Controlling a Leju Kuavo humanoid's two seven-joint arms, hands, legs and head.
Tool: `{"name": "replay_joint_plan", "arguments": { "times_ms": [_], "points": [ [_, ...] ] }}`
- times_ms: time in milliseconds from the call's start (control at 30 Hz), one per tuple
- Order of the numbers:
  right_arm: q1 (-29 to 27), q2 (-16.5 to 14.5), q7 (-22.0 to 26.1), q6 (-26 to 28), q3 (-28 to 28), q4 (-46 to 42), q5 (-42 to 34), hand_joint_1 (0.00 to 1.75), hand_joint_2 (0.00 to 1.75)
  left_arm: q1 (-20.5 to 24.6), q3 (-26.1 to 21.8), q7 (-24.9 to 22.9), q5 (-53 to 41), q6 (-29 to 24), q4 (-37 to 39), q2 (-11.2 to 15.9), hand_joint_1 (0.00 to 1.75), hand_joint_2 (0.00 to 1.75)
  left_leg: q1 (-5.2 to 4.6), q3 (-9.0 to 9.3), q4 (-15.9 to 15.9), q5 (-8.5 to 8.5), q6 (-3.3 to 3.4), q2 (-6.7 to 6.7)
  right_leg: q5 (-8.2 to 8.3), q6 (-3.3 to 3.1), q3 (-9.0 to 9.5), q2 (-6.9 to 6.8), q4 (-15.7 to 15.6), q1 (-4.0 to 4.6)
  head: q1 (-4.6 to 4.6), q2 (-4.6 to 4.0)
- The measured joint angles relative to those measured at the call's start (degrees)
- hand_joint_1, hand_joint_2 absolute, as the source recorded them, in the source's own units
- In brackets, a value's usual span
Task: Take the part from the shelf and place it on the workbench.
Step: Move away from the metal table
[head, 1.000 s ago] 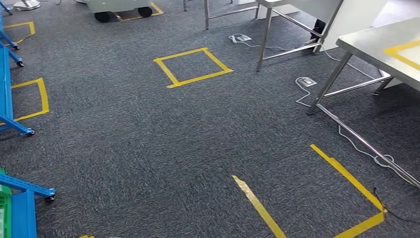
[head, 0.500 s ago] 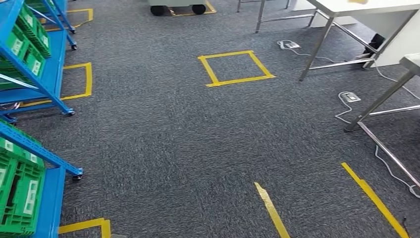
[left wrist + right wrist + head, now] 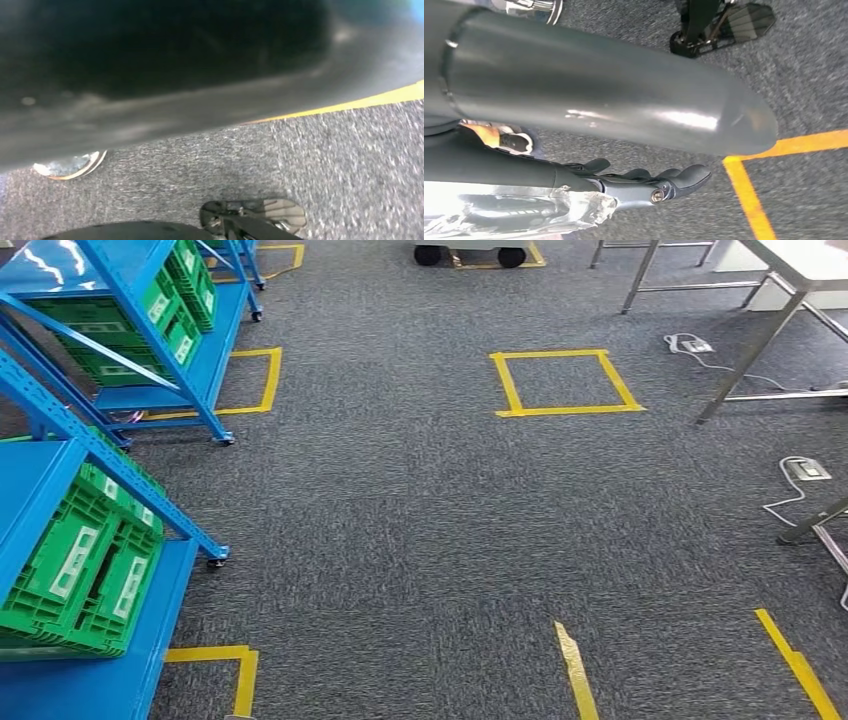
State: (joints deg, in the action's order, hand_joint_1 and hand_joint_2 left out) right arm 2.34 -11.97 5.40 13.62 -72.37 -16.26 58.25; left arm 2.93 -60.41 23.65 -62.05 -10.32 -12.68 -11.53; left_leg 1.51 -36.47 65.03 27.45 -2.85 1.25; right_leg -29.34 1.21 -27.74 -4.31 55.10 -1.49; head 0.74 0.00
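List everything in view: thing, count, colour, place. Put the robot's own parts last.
shelving racks: three, blue, on castors, far left of the head view.
crates: several, green, white labels, on the rack shelves.
taped square: one, yellow, on the carpet ahead.
tape strips: several, yellow, on the near carpet and beside the racks.
carpet: one, dark grey, the whole floor.
tables: parts of two, metal legs, upper right.
floor sockets: two, grey, with white cables, right.
cart wheels: two, black, top edge.
right hand: one, dark grey, hanging over the carpet, clear plastic beside it.
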Motion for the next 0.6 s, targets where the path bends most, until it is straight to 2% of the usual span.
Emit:
{"name": "replay_joint_plan", "arguments": {
  "times_ms": [33,67,100,133,167,200,233,267,300,333,367,400,433,467,533,567,600],
  "points": [
    [0.0,0.1,0.0,0.0,0.0,0.0,0.0,0.00,0.00,0.1,0.0,0.0,0.0,0.0,0.0,-0.1,0.00,0.00,-0.02,1.53,-3.2,-1.13,-0.28,1.60,-0.50,0.56,-0.04,-0.54,0.5,0.05,0.18,0.00],
    [0.0,0.2,0.0,0.0,0.0,0.0,0.1,0.00,0.00,0.2,0.0,0.0,0.0,0.0,0.0,-0.1,0.00,0.00,-0.08,2.41,-5.1,-1.48,-0.01,2.87,-0.94,1.05,-0.13,-1.08,0.9,0.25,0.32,0.00],
    [0.0,0.2,0.0,0.0,0.0,0.0,0.1,0.00,0.00,0.3,0.0,0.0,0.0,0.0,0.0,-0.2,0.00,0.00,-0.23,2.66,-5.8,-1.13,0.50,3.65,-1.33,1.43,-0.20,-1.62,1.2,0.50,0.27,0.00],
    [0.0,0.3,0.0,0.0,0.0,0.0,0.2,0.00,0.00,0.3,0.0,0.0,0.0,0.0,0.0,-0.2,0.00,0.00,-0.45,2.56,-5.8,-0.62,1.26,3.64,-1.65,1.68,-0.10,-2.26,1.4,0.68,0.17,0.00],
    [0.1,0.2,0.0,-0.1,0.0,0.0,0.2,0.00,0.00,0.3,0.0,0.0,0.1,0.0,0.0,-0.2,0.00,0.00,-0.46,2.42,-5.6,-0.46,2.05,2.86,-1.86,1.81,0.22,-2.83,1.3,0.64,-0.09,0.00],
    [0.2,0.2,0.0,-0.1,0.0,0.1,0.2,0.00,0.00,0.2,0.0,0.0,0.1,0.0,0.0,-0.2,0.00,0.00,-0.49,2.40,-5.6,-0.38,2.50,2.16,-2.29,1.96,0.44,-2.46,1.5,0.49,-0.36,0.00],
    [0.3,0.2,0.0,-0.1,0.0,0.1,0.2,0.00,0.00,0.1,0.0,0.0,0.1,0.0,0.0,-0.2,0.00,0.00,-0.53,2.40,-5.6,-0.40,2.89,1.49,-3.10,2.07,0.37,-1.32,2.3,0.31,-0.45,0.00],
    [0.4,0.2,0.0,-0.1,0.0,0.1,0.3,0.00,0.00,0.1,-0.1,0.0,0.1,0.0,0.0,-0.2,0.00,0.00,-0.55,2.38,-5.6,-0.47,3.27,0.80,-4.59,2.15,-0.53,0.38,4.5,0.21,-0.54,0.00],
    [0.3,0.2,0.0,-0.1,0.0,0.1,0.3,0.00,0.00,0.2,-0.1,0.0,0.1,0.0,0.0,-0.2,0.00,0.00,-0.64,2.37,-5.6,-0.50,3.56,0.10,-6.48,2.12,-2.17,2.24,7.9,0.21,-0.62,0.00],
    [0.3,0.2,0.1,-0.1,0.0,0.1,0.2,0.00,0.00,0.3,-0.1,0.0,0.1,0.0,0.0,-0.2,0.00,0.00,-0.81,2.33,-5.6,-0.53,3.82,-0.71,-8.40,1.95,-4.31,3.36,12.2,0.29,-0.69,0.00],
    [0.1,0.2,0.0,-0.1,0.0,0.1,0.2,0.00,0.00,0.3,-0.1,0.0,0.1,0.0,0.0,-0.2,0.00,0.00,-1.06,2.31,-5.6,-0.53,4.05,-1.63,-9.74,1.69,-6.59,3.87,16.2,0.47,-0.74,0.00],
    [0.0,0.2,0.0,-0.1,0.0,0.2,0.2,0.00,0.00,0.3,-0.1,0.0,0.1,0.0,0.0,-0.2,0.00,0.00,-1.36,2.37,-5.6,-0.51,4.20,-2.53,-9.90,1.27,-8.23,4.04,18.6,0.67,-0.78,0.00],
    [0.0,0.2,0.0,-0.1,0.0,0.2,0.2,0.00,0.00,0.2,-0.1,0.0,0.1,0.0,0.0,-0.2,0.00,0.00,-1.69,2.48,-5.6,-0.49,4.33,-3.42,-8.88,0.69,-8.98,4.19,18.9,0.95,-0.80,0.00],
    [0.0,0.2,0.0,-0.1,0.0,0.2,0.2,0.00,0.00,0.2,-0.1,0.0,0.1,0.0,0.0,-0.2,0.00,0.00,-2.04,2.62,-5.6,-0.47,4.42,-4.30,-6.75,-0.12,-8.68,4.52,16.8,1.34,-0.79,0.00],
    [0.0,0.3,0.1,-0.1,0.0,0.2,0.2,0.00,0.00,0.1,-0.1,0.0,0.0,0.0,0.0,-0.4,0.00,0.00,-2.58,2.79,-5.6,-0.46,4.55,-5.86,-2.07,-2.31,-6.26,6.90,9.5,2.16,-0.66,0.00],
    [0.0,0.3,0.1,-0.1,0.0,0.2,0.2,0.00,0.00,0.2,-0.1,0.0,0.0,0.0,0.0,-0.4,0.00,0.00,-2.66,2.74,-5.6,-0.49,4.54,-6.62,-0.65,-3.20,-5.04,8.20,6.5,2.42,-0.57,0.00],
    [0.0,0.3,0.1,-0.1,0.0,0.2,0.2,0.00,0.00,0.2,-0.1,0.0,0.0,0.0,0.0,-0.5,0.00,0.00,-2.58,2.61,-5.6,-0.57,4.43,-7.30,-0.07,-3.78,-4.25,9.18,4.7,2.58,-0.52,0.00]
  ]
}}
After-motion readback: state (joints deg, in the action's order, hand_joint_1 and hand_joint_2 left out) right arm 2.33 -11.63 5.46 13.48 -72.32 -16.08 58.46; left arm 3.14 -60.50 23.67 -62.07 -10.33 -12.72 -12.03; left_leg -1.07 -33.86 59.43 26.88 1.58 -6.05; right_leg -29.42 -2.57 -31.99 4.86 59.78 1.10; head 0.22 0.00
